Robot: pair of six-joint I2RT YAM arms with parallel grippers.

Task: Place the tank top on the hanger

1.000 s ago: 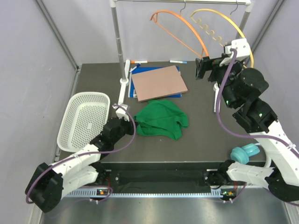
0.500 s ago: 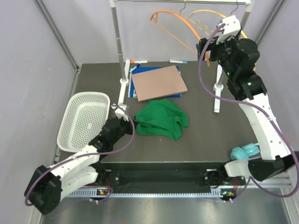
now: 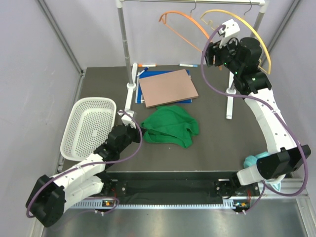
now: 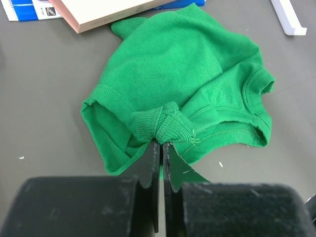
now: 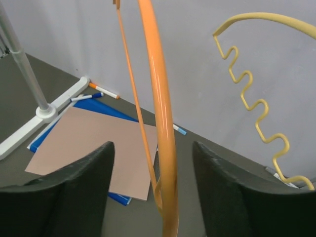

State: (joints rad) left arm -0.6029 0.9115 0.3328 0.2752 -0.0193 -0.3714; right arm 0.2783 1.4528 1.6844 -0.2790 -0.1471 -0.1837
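Tank top (image 3: 170,127) in a crumpled heap at the middle of the table (image 3: 217,143), far edge touching the near edge of a tan board (image 3: 168,88) on a blue folder (image 3: 141,94). Left fingers (image 4: 161,144) pressed together at the heap's left edge, pinching a bunched fold of hem, low over the table. Bare table in front of the heap and to its right, out to the near edge. White basket (image 3: 74,111) at the left table edge, just beside the left arm, apart from the cloth.

Hanger (image 3: 190,29) hooked on the rail (image 3: 192,1) of a clothes rack at the back, well above the table and well apart from the tank top. Right fingers (image 3: 211,53) up at it, spread wide, one on either side of the lower right end of the arch. From the right wrist view, a clear gap on both sides, nothing touching. Yellow wavy hanger (image 3: 249,22) on the same rail just to the right, close behind the right wrist, with little room there.

Rack's left pole (image 3: 126,44) and its white foot (image 3: 129,96) just left of the board; right foot (image 3: 229,101) under the high right arm. Two markers (image 3: 146,65) along the table's back edge. Teal thing (image 3: 252,162) at the near right corner, partly hidden by the arm.
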